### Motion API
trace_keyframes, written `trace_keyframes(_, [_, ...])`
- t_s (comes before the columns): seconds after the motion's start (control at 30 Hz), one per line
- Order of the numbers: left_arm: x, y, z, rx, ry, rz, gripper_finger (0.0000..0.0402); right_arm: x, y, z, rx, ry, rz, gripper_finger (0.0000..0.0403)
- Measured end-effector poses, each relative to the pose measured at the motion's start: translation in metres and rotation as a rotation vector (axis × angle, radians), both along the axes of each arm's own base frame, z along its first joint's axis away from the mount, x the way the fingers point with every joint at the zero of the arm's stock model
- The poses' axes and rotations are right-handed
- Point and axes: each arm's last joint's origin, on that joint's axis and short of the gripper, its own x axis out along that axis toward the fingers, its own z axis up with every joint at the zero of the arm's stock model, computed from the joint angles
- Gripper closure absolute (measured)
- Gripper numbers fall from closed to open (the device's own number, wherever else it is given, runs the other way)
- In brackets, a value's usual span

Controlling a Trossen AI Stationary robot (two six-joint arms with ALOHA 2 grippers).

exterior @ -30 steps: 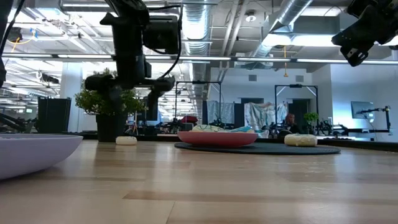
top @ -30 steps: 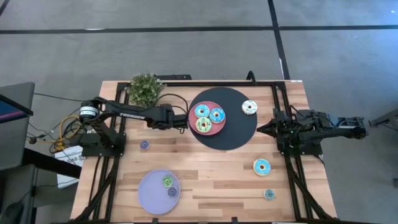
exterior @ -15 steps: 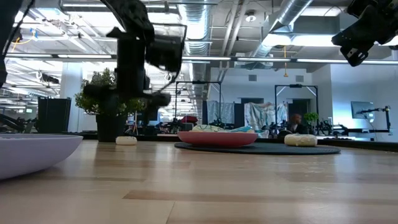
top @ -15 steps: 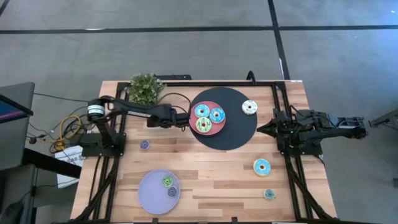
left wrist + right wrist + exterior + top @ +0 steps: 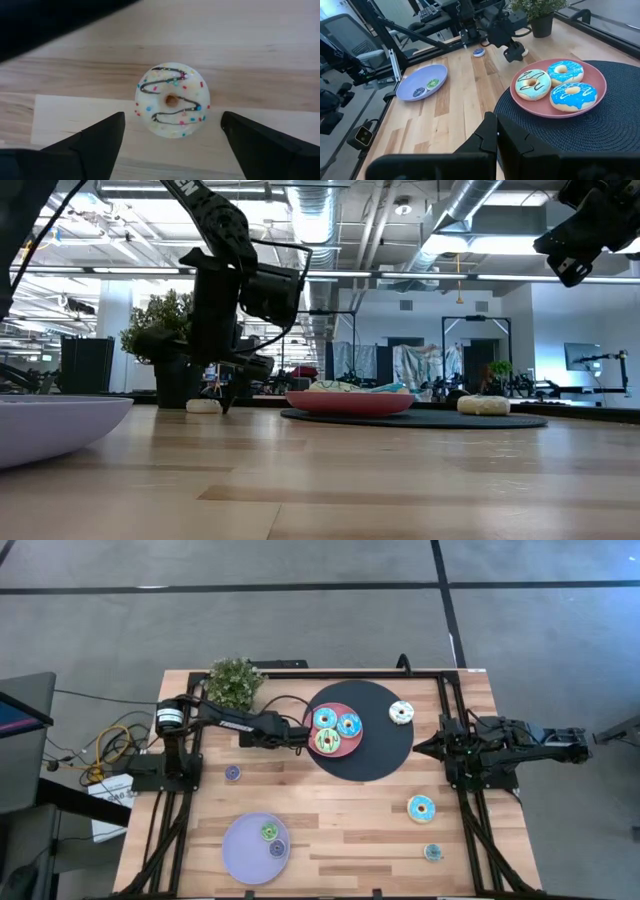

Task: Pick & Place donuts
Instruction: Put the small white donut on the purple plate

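Note:
A small white donut with dark drizzle point(image 5: 172, 100) lies flat on the wood table, left of the pink plate point(image 5: 355, 745). My left gripper point(image 5: 172, 118) is open just above it, one finger on either side, touching nothing. It also shows in the low view point(image 5: 232, 385). Three bigger donuts point(image 5: 334, 730) lie on the pink plate. A white donut point(image 5: 401, 712) lies on the black mat. A blue-iced donut point(image 5: 421, 807) and a small one point(image 5: 432, 852) lie at the right. My right gripper point(image 5: 424, 747) is shut and empty at the right.
A lavender plate point(image 5: 240, 858) near the front left holds two small donuts point(image 5: 272, 839). A small purple donut point(image 5: 232, 772) lies on the wood at the left. A potted plant point(image 5: 234, 682) stands at the far left. Black frame rails run along both table sides.
My left gripper has come down toward the small white donut, tipping its fingers back to the left, and has shifted a little toward the pink plate. The donuts have not moved.

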Motion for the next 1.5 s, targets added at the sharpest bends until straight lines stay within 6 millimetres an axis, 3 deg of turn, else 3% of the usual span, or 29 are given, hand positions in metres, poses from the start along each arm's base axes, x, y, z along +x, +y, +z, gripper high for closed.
trace_keyframes(0.53, [0.0,0.007,-0.001,-0.018,0.008,-0.027,0.0169,0.0,0.0,0.0,-0.001,0.001,0.001,0.0403])
trace_keyframes(1.13, [0.0,0.006,-0.002,-0.038,0.019,-0.046,0.0216,0.0,0.0,0.0,0.0,0.001,0.001,0.0403])
trace_keyframes(1.5, [0.007,-0.011,0.008,-0.077,0.055,-0.098,0.0227,0.0,0.0,0.0,0.0,0.001,0.004,0.0403])
